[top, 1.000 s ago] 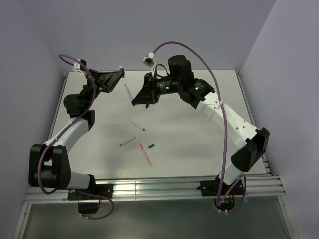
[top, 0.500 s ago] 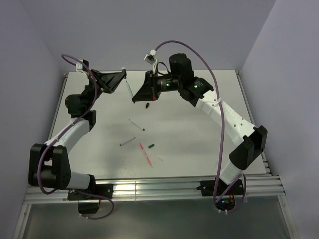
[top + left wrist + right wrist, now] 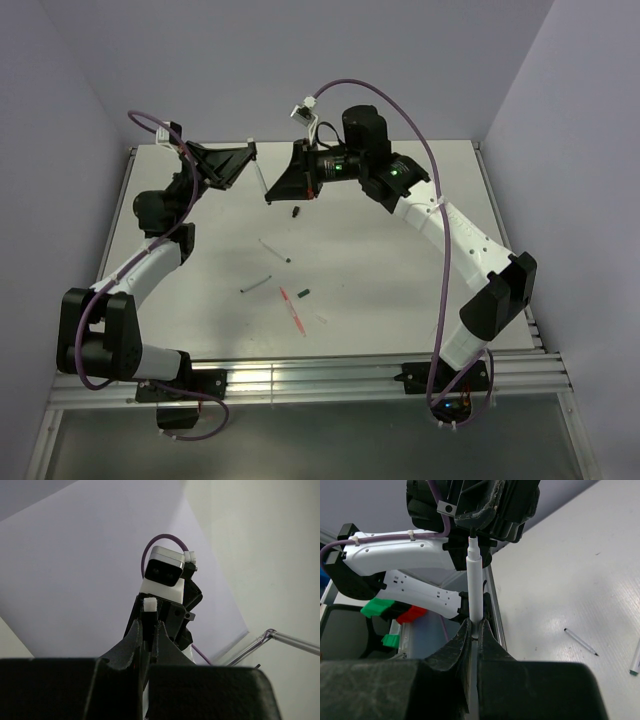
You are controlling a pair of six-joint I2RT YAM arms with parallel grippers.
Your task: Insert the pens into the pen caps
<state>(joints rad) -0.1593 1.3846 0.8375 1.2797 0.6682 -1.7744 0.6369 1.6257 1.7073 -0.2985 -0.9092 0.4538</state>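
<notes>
My right gripper [image 3: 269, 199] [image 3: 474, 625] is shut on a whitish pen [image 3: 475, 582] [image 3: 260, 180], held in the air over the far left of the table. The pen's dark tip points at my left gripper [image 3: 248, 149] [image 3: 148, 625] and reaches its fingertips. The left gripper is shut on a short dark pen cap with a white end [image 3: 149, 605]. Whether the tip is inside the cap is hidden. On the table lie a thin whitish pen [image 3: 272, 248], another whitish pen [image 3: 256, 284], a red-pink pen [image 3: 292, 309], a black cap [image 3: 296, 212], a dark green cap [image 3: 303, 293] and a pale cap [image 3: 321, 319].
The grey table [image 3: 400, 250] ends in a metal rail [image 3: 330, 375] at the near edge. Purple walls close in at the back and on both sides. Purple cables loop above both arms.
Both grippers have drawn closer, the left moving right and the right shifting up. The pen's tip now meets the left fingertips. The black cap on the table came into view.
</notes>
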